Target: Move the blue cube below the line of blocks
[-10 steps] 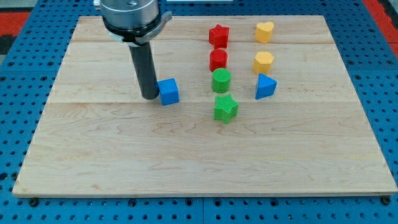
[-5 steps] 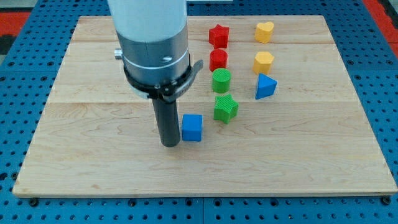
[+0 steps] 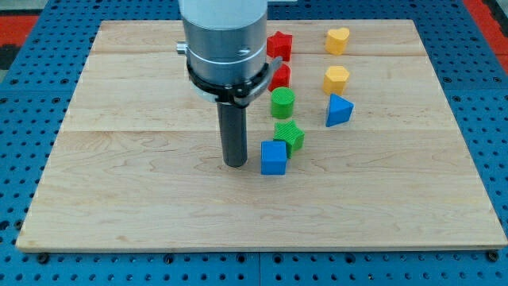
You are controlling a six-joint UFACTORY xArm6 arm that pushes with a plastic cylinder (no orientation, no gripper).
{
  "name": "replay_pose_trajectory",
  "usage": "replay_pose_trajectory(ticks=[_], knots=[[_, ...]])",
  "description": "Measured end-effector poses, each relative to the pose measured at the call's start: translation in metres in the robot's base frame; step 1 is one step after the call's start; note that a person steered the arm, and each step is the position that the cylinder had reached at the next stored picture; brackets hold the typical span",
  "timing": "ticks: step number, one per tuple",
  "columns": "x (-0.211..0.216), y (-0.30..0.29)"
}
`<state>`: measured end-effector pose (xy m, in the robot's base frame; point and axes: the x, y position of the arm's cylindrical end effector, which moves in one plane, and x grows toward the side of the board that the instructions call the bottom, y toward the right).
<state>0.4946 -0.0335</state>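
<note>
In the camera view, my tip (image 3: 235, 164) rests on the wooden worktop (image 3: 119, 199) close beside the blue cube (image 3: 273, 157), on the cube's side toward the view's left, with a clear gap of about half a cube's width between them; there is no hand on this rod, so there is no grasp state to tell. The cube sits touching, or nearly touching, the lower left edge of the green star (image 3: 289, 136), the bottom block of the column that runs up through the green cylinder (image 3: 282, 102), a red block (image 3: 279, 77) and the red star (image 3: 279, 44). To finish well, I judge the push should go gently toward the view's right and slightly down, so the cube ends squarely under the star without nudging it; pressing straight right risks dragging the star and skewing the line.
</note>
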Motion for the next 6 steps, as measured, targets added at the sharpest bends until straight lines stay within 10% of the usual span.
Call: replay_pose_trajectory(ticks=[6], knots=[[0.054, 0.104]])
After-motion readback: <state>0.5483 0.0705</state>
